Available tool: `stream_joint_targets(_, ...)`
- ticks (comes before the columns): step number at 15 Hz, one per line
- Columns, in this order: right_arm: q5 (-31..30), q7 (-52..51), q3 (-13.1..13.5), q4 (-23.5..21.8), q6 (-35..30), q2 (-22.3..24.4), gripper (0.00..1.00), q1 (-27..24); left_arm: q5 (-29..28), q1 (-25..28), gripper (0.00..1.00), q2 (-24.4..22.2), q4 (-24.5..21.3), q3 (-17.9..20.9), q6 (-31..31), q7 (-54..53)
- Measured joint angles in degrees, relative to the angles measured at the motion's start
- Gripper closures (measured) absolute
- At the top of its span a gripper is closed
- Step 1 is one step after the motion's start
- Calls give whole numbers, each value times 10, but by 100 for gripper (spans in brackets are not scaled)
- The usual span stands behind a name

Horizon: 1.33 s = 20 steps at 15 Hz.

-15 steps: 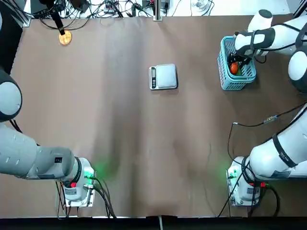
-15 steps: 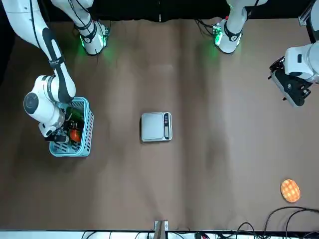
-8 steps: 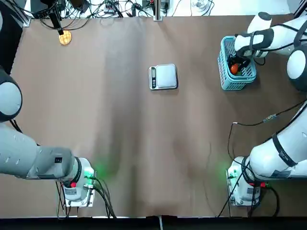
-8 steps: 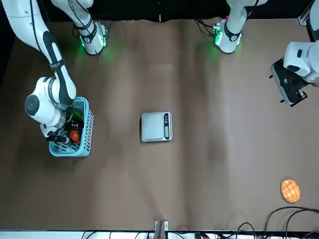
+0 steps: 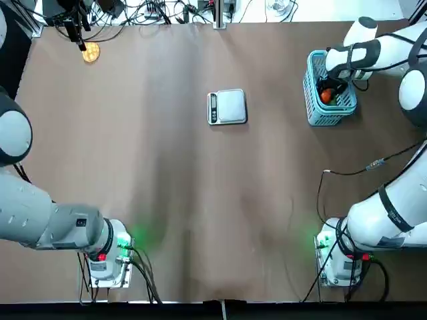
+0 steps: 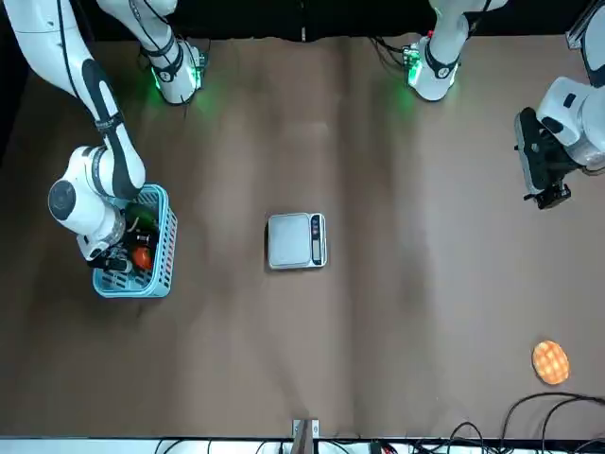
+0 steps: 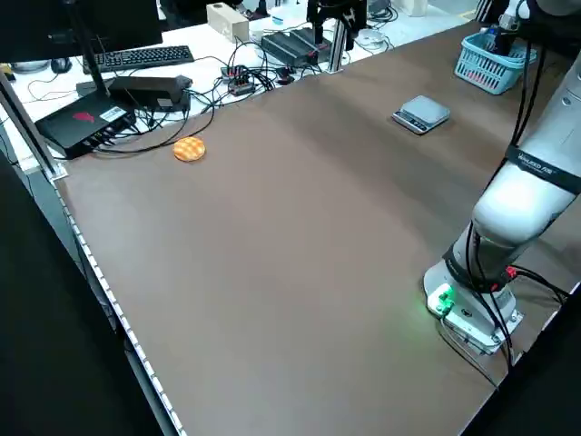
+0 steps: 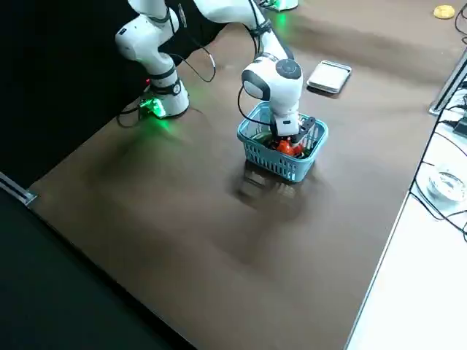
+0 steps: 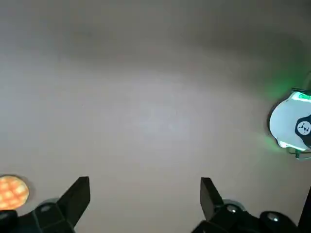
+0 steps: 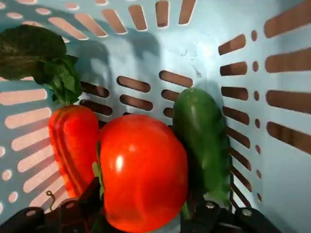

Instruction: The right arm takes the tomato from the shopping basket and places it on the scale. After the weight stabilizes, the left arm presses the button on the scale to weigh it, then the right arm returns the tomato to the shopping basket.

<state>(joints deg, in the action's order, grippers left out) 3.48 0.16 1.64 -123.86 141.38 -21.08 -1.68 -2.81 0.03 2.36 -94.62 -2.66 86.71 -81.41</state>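
From where I am standing, the right gripper [image 10: 143, 206] is reaching down into the shopping basket [image 8: 273, 162], its fingers standing apart on either side of the tomato [image 10: 143, 172]; whether they are pressing on it, I cannot tell. The tomato is lying inside the basket, between a leafy-topped carrot [image 10: 75, 145] and a dark green cucumber [image 10: 200, 141]. The left gripper [image 9: 146, 187] is hovering over the table's far left part, fingers apart, holding nothing, near the round waffle-patterned item [image 7: 189, 149]. The scale [image 6: 289, 241] is resting flat between the two arms, its plate bare; markings on its control strip [image 6: 317, 239] are too small to read. On the left arm [image 7: 536, 182], a black band is carrying white lettering I cannot read. Beyond the table, a black box [image 7: 86, 123] is bearing a red emblem and a white label, also illegible.
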Motion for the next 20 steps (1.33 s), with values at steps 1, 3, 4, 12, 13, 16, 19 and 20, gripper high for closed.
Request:
stream_joint_targets(1, 0, 0, 0, 0, 0, 0, 26, 0, 2, 0, 0, 2, 0, 0, 0, -5)
stream_joint_targets(3, 0, 0, 0, 2, -3, 0, 26, 0, 3, 0, 0, 8, 0, 0, 0, -11)
stream_joint_targets(4, 0, 0, 0, 4, -7, 0, 26, 0, 3, 0, 0, 12, 0, 0, 0, -18)
stream_joint_targets(12, 0, -5, -1, 51, -142, 75, 26, 0, 6, -8, 0, 30, 0, -3, 8, -60)
stream_joint_targets(13, 0, -6, -1, 54, -157, 90, 26, 1, 13, -9, 0, 31, 0, -3, 8, -60)
stream_joint_targets(16, 0, -8, -6, 85, -242, 141, 26, 6, 22, -7, 0, 33, 0, -3, 9, -71)
stream_joint_targets(19, 5, -7, -16, 109, -262, 151, 26, 36, 23, -7, 0, 36, 0, -3, 9, -92)
stream_joint_targets(20, 19, -6, -19, 114, -260, 150, 26, 53, 23, -7, 0, 37, 0, -3, 9, -103)
